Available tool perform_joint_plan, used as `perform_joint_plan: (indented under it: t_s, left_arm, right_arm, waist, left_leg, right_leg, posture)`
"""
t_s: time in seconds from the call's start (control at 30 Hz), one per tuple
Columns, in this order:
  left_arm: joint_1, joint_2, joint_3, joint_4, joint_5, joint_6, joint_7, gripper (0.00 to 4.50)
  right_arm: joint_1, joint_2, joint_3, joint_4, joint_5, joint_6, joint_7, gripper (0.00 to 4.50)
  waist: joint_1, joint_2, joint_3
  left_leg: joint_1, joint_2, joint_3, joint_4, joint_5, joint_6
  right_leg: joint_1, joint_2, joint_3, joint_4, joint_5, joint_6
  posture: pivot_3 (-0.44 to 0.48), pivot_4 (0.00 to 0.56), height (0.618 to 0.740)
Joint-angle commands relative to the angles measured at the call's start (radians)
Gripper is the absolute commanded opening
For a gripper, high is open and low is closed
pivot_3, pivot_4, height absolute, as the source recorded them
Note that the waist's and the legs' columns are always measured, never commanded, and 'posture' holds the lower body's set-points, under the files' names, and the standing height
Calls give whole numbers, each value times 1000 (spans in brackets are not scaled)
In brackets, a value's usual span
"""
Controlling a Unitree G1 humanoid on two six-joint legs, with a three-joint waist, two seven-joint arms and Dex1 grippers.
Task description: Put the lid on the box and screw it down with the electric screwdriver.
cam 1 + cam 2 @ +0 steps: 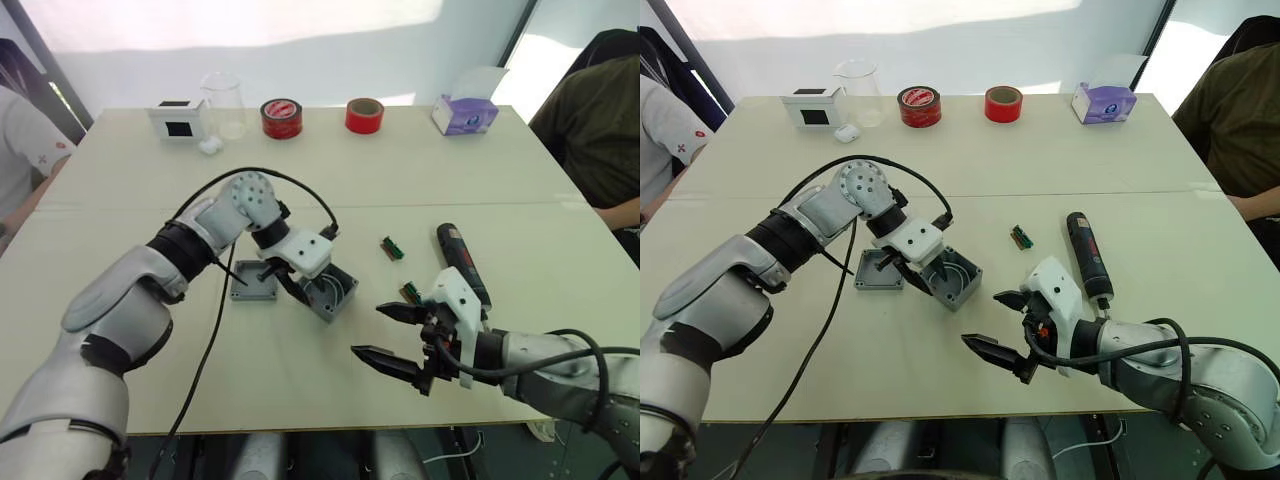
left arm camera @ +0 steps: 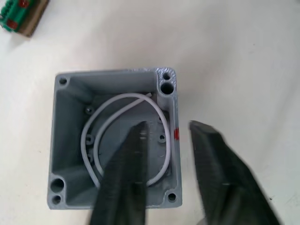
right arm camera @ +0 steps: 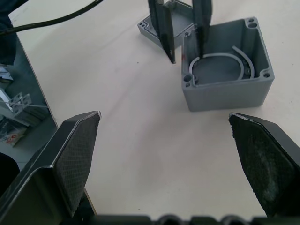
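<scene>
The grey box point(image 1: 338, 292) lies open at the table's middle with white wiring inside and a small red mark point(image 2: 176, 135) on one wall. The lid point(image 1: 250, 284) lies flat on the table just to its left, with a small gap between them. My left gripper point(image 2: 168, 124) is open and straddles the marked wall, one finger point(image 2: 131, 164) inside the box and one outside. The black electric screwdriver point(image 1: 461, 261) rests on the table to the right. My right gripper point(image 1: 368, 330) hovers wide open near the front edge, right of the box, with nothing between its fingers.
Two small green connectors point(image 1: 391, 247) point(image 1: 410, 291) lie near the screwdriver. At the far edge stand a white box with a black screen point(image 1: 178, 120), a clear beaker point(image 1: 223, 103), two red tape rolls point(image 1: 281, 118) point(image 1: 364, 115) and a tissue box point(image 1: 465, 113). People sit at both table sides.
</scene>
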Motion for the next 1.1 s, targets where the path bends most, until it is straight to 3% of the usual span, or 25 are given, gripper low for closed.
perform_joint_plan:
  t_s: [0.03,0.1,0.13,0.2,0.3,0.47,0.63,0.8,1.1]
  left_arm:
    - [-22,22,8,-36,-53,17,-3,2932]
    - [-21,28,50,-39,-52,47,-3,3840]
    - [-26,34,87,-40,-50,83,-3,4052]
    - [-47,98,237,-66,-107,297,31,4052]
    - [11,236,416,-184,-132,622,212,4052]
    - [161,394,486,-494,-47,1299,500,4052]
    - [269,375,626,-709,-76,1777,690,4052]
    - [325,330,695,-711,-132,1859,821,4052]
    - [297,252,683,-526,-200,1859,1001,4052]
  right_arm:
    - [-35,-16,-8,-19,37,0,0,4500]
    - [-56,-26,-2,-10,40,5,10,4500]
    - [-68,-32,-3,-5,42,6,16,4500]
    - [-126,-50,-34,8,97,-2,29,4500]
    - [-266,-48,-10,29,129,-10,43,4500]
    - [-414,-37,133,39,-17,-2,110,4500]
    - [-506,-27,286,79,-255,-53,233,4500]
    - [-521,19,367,121,-400,-110,315,4500]
    - [-452,86,375,118,-523,-116,324,4500]
  waist:
    - [0,0,0]
    - [0,0,0]
    - [1,0,0]
    - [0,0,0]
    - [-28,-3,6]
    - [-27,0,5]
    - [-15,-7,9]
    - [-5,-7,8]
    - [-1,-7,8]
  left_leg:
    - [0,0,0,0,0,0]
    - [0,0,0,0,0,0]
    - [0,0,0,1,0,0]
    - [0,0,0,1,0,0]
    - [-2,0,1,1,0,0]
    - [0,0,-2,-1,0,0]
    - [-2,-1,-2,1,1,-1]
    - [-1,-2,-2,2,1,-2]
    - [-1,-3,-2,1,3,-5]
  right_leg:
    - [0,0,0,0,0,0]
    - [0,0,0,1,0,0]
    - [0,0,0,1,0,0]
    - [0,0,0,1,0,0]
    - [-5,0,2,5,0,0]
    - [-6,3,4,9,-5,6]
    - [-6,1,4,10,-4,6]
    - [-7,0,4,11,-4,6]
    - [-9,0,5,13,-4,6]
  posture:
    - [0,150,740]
    - [0,150,740]
    - [0,150,740]
    - [0,150,740]
    - [0,150,740]
    - [0,150,740]
    - [0,150,740]
    - [0,150,740]
    - [0,150,740]
